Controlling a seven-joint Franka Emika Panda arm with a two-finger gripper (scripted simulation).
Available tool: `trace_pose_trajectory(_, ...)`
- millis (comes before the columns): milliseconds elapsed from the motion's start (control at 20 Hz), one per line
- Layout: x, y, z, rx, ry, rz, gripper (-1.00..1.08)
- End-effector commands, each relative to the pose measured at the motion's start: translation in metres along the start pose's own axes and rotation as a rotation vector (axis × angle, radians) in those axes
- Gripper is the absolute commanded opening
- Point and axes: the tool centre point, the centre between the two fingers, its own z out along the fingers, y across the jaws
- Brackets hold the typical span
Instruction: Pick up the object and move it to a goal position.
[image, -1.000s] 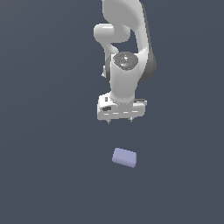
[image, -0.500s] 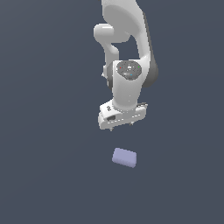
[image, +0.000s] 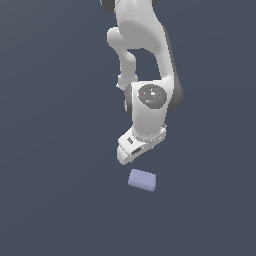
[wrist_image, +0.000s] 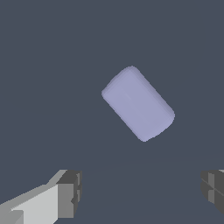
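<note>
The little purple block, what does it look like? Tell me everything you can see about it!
The block is small, pale lavender-blue, oblong with rounded edges, plain and matte. It lies flat on the dark grey floor, alone, with nothing touching it. In the wrist view it sits askew to the fingers, which stand wide apart. The gripper hangs above it, open, and the block looks narrower than the gap.

A bare simulator scene: flat, featureless dark grey-blue ground (image: 50, 200) everywhere, evenly rendered, just a white robot arm (image: 145, 75) over it.
</note>
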Motion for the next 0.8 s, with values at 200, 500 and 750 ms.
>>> trace_pose_trajectory(200, 0.019, 0.006, 0.016, 0.002, -0.002, -0.189, 1.0)
trace_pose_trajectory(500, 0.034, 0.011, 0.032, 0.005, -0.001, -0.358, 1.0)
trace_pose_trajectory(750, 0.045, 0.016, 0.046, 0.008, 0.001, -0.494, 1.0)
